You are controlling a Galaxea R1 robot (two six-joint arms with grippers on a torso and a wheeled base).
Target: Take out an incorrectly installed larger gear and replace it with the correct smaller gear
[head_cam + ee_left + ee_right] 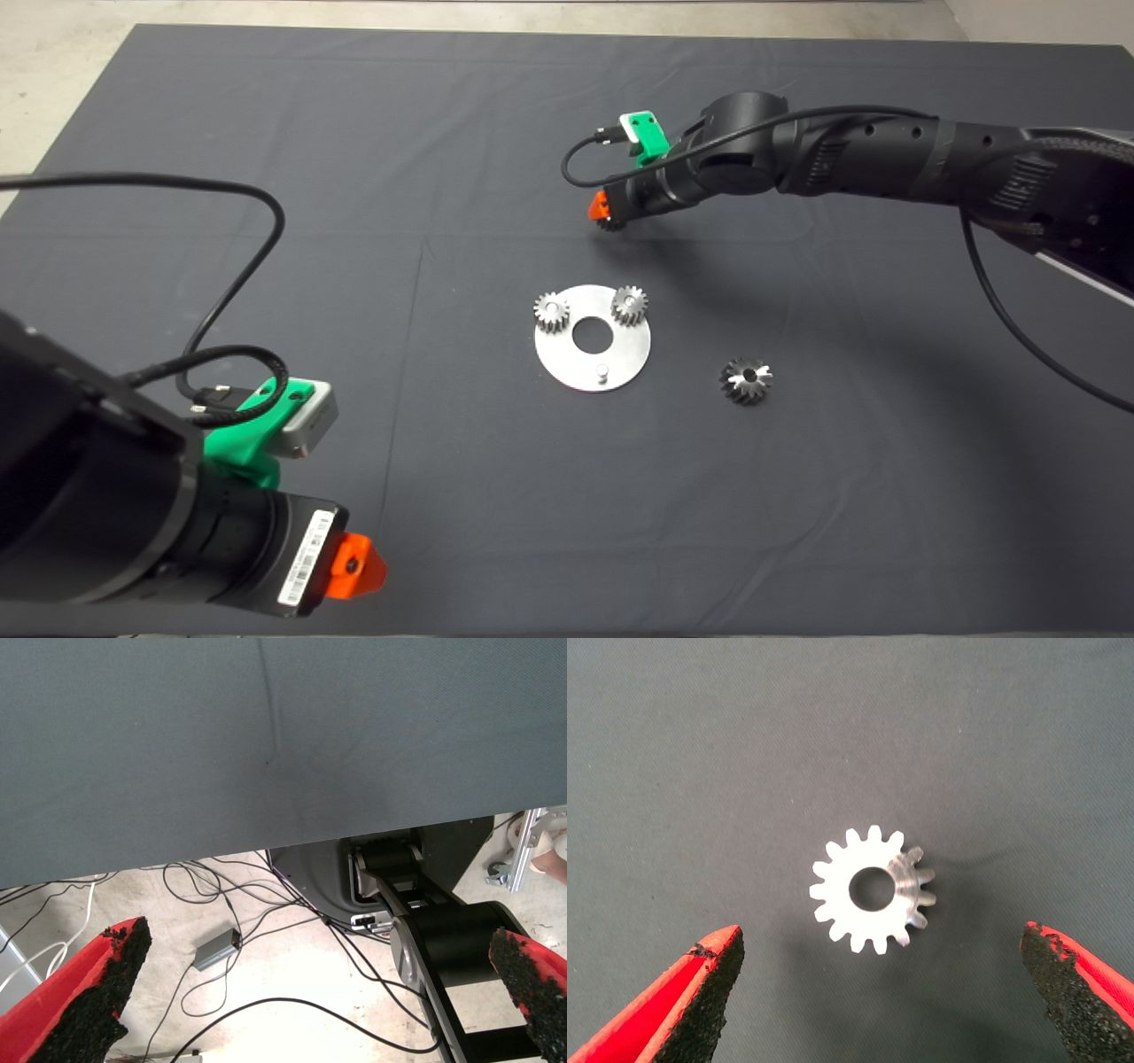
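Beyond the plate, the smaller gear is straddled by the right gripper, fingers open. A descent and closure are called for next; the left gripper is parked open.

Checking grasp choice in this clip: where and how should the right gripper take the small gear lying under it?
The small gear lies flat on the mat, hole up, centred between the open right gripper fingers. Best come straight down from above and close the pads on opposite sides of its toothed rim; the flat face offers no other hold.
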